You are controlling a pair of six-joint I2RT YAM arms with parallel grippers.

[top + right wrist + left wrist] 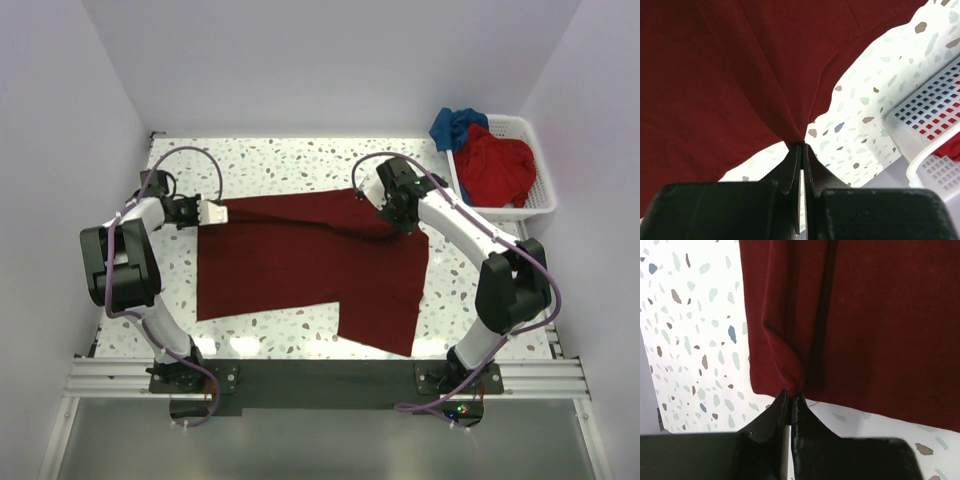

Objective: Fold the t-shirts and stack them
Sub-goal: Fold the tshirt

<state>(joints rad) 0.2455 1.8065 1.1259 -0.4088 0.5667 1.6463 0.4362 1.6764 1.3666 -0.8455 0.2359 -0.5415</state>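
A dark maroon t-shirt (300, 262) lies spread across the speckled table (270, 160). My left gripper (213, 212) is shut on its far left corner, and the left wrist view shows the cloth's edge (785, 380) pinched at my fingertips (791, 395). My right gripper (372, 200) is shut on the shirt's far right part, the cloth (740, 75) bunching into my jaws (801, 146) and lifted off the table there. A brighter red t-shirt (497, 166) and a blue t-shirt (453, 125) lie crumpled in the white basket (543, 196).
The white slatted basket stands at the table's far right, close to my right arm, and its corner (935, 145) shows in the right wrist view. White walls close in the table on the left, back and right. A metal rail (320, 378) runs along the near edge.
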